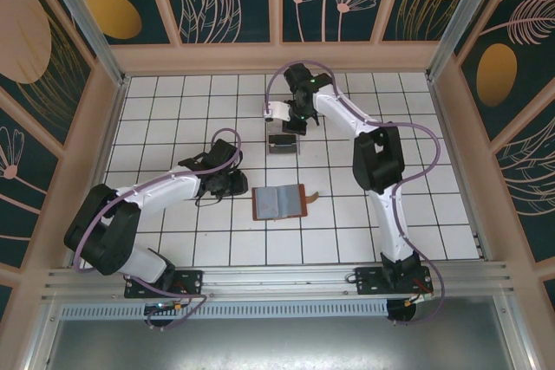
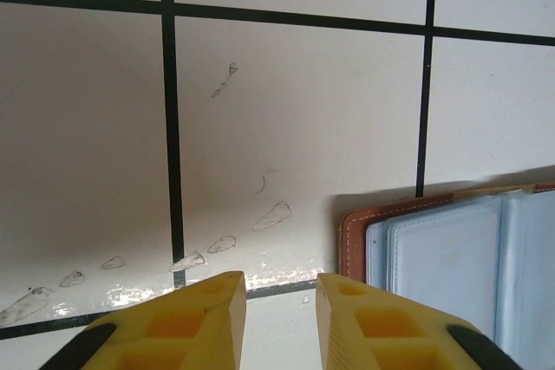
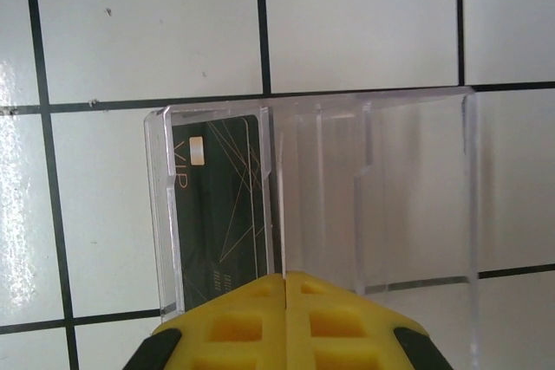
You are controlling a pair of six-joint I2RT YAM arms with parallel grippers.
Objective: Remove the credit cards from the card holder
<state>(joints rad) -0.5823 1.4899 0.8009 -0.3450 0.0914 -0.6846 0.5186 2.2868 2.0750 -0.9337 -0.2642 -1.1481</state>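
White-tiled worktop (image 1: pixel 173 101) carries the brown card holder (image 1: pixel 277 203), lying open near the middle. The left gripper (image 2: pixel 277 296) is just beside its left edge, jaws slightly apart and empty. Nearer the far edge stands a clear plastic box (image 3: pixel 390 188) below the tightly closed right gripper (image 3: pixel 286 288), a dark credit card (image 3: pixel 217 205) in its end compartment.

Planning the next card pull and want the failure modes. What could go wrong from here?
1. The right gripper is shut and well above the middle of the clear box. A low move might knock the box and tip the dark card in its near slot.
2. The card holder lies open and unpinned, with the left gripper barely open beside its left edge. A pull could drag it along.
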